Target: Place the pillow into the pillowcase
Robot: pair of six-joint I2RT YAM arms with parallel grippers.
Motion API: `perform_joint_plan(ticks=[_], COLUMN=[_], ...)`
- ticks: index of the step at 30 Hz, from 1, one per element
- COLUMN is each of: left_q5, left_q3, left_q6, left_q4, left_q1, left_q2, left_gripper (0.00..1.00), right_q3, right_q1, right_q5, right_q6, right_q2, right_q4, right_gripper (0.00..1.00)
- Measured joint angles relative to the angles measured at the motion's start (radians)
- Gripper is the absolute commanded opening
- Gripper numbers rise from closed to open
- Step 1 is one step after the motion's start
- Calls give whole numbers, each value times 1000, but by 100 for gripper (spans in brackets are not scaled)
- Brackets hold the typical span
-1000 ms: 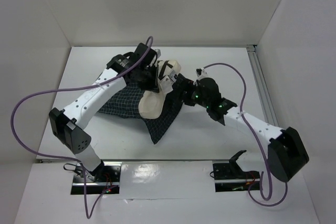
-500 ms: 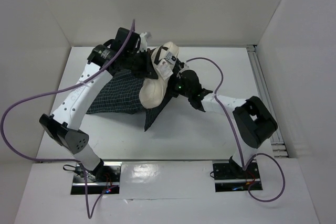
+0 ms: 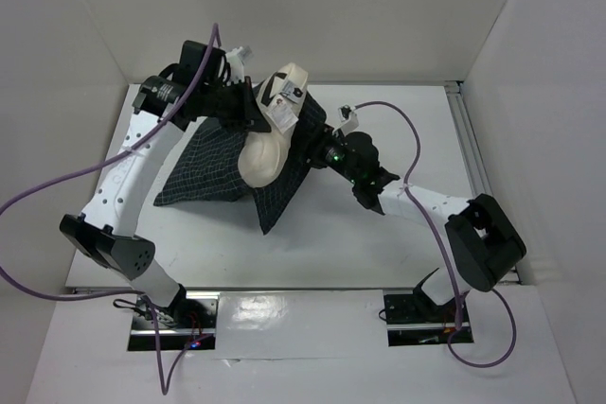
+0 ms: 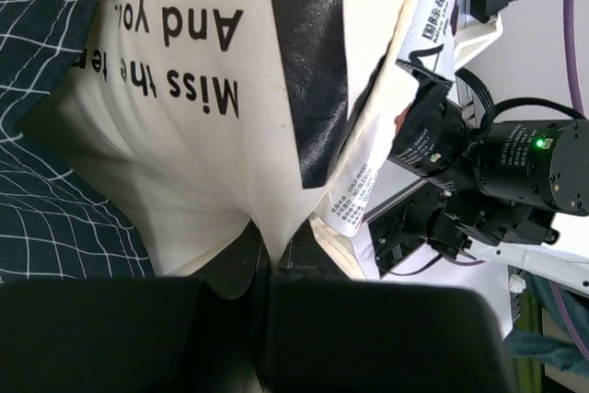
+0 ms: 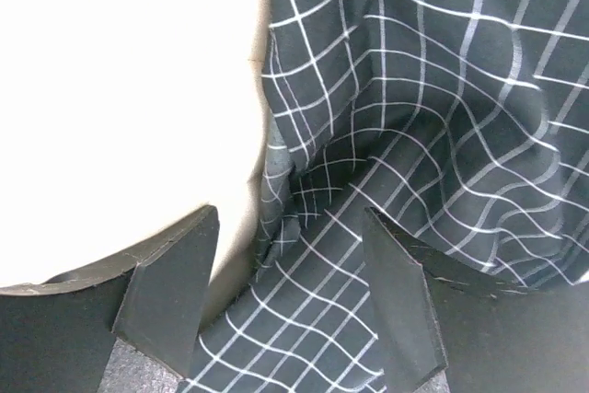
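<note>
The cream pillow (image 3: 268,144), with black lettering and a white tag (image 4: 354,198), is lifted at the back middle of the table, its lower part inside the dark checked pillowcase (image 3: 210,169). My left gripper (image 3: 257,111) is shut on the pillow's upper edge; in the left wrist view (image 4: 262,260) the cloth is pinched between the jaws. My right gripper (image 3: 309,143) is at the pillowcase's right side next to the pillow. In the right wrist view (image 5: 290,264) its fingers (image 5: 175,283) stand apart with checked cloth (image 5: 414,108) between them and the pillow (image 5: 120,89) on the left.
White walls enclose the table on three sides. A metal rail (image 3: 473,163) runs along the right edge. Purple cables (image 3: 57,186) loop off both arms. The right arm's elbow (image 3: 483,243) sits at the near right.
My left gripper has lifted the pillow up and toward the back left. The pillowcase has been drawn left with it. My right arm has swung in and its gripper stays at the pillowcase's right side.
</note>
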Motion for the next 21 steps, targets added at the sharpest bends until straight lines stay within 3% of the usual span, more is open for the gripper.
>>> perform_joint_plan(ticks=[9, 14, 21], left_q5=[31, 45, 55], left_q3=[35, 36, 44], left_q6=[32, 32, 32], left_q4=[-29, -31, -31], left_q1=[39, 48, 67], left_q2=[0, 0, 0], left_gripper=[0, 0, 0], right_q3=[5, 84, 151], right_q1=[2, 3, 5], right_q5=[28, 19, 6], right_q6=[16, 16, 20], right_q2=[-3, 80, 165], right_q4=[24, 43, 37], right_gripper=[65, 65, 44])
